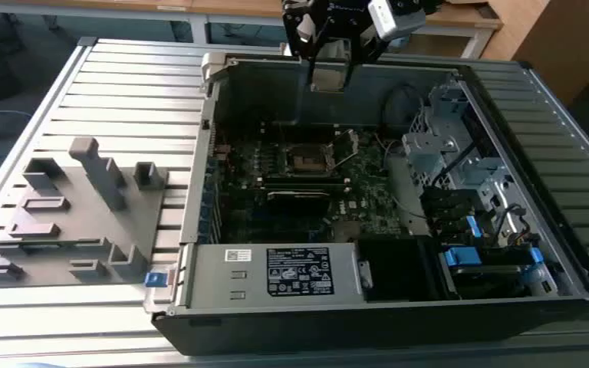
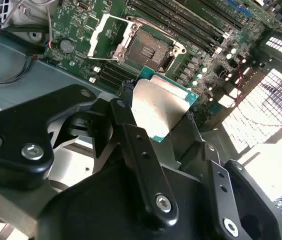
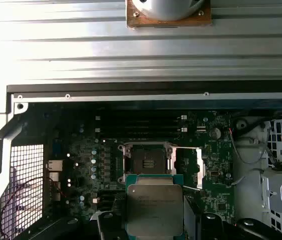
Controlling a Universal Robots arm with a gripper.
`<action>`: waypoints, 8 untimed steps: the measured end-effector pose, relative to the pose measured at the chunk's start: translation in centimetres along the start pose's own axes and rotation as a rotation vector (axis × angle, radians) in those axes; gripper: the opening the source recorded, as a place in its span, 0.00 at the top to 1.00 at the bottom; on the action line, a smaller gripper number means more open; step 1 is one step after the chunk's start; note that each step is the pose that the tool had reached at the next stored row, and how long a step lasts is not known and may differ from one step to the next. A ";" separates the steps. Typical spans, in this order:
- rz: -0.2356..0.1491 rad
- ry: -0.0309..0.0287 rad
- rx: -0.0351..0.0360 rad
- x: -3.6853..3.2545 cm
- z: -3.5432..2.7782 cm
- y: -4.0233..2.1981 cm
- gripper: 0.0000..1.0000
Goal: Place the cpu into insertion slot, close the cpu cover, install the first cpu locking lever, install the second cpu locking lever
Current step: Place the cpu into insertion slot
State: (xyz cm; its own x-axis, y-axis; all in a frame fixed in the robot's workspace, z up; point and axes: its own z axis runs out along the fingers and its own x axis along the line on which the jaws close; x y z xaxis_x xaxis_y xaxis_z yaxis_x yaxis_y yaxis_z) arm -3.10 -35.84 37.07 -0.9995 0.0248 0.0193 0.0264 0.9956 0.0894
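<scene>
As cpu (image 3: 154,210) hovers, cpu cover (image 3: 199,167) stands open.

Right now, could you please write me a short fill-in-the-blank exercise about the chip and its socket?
1. The claw grips the chip, so it is ___, not open.
2. The socket has no chip in it yet: it is ___.
3. The cover beside the socket is flipped ___.
Missing words: shut; empty; open.
</scene>
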 end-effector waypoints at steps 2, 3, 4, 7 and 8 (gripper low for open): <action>0.000 0.0000 0.0000 0.00 0.00 0.00 0.46; 0.000 0.0000 0.0000 0.00 0.00 0.00 0.46; 0.000 0.0001 0.0001 0.00 0.00 0.00 0.46; 0.000 -0.0004 -0.0001 0.00 0.08 0.00 0.46; 0.000 -0.0004 0.0000 -0.01 0.10 -0.01 0.46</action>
State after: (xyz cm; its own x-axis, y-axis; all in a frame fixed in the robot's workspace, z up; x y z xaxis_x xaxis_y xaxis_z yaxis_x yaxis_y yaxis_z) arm -3.10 -35.84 36.97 -0.9995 0.0247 0.0189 0.0263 0.9957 0.0893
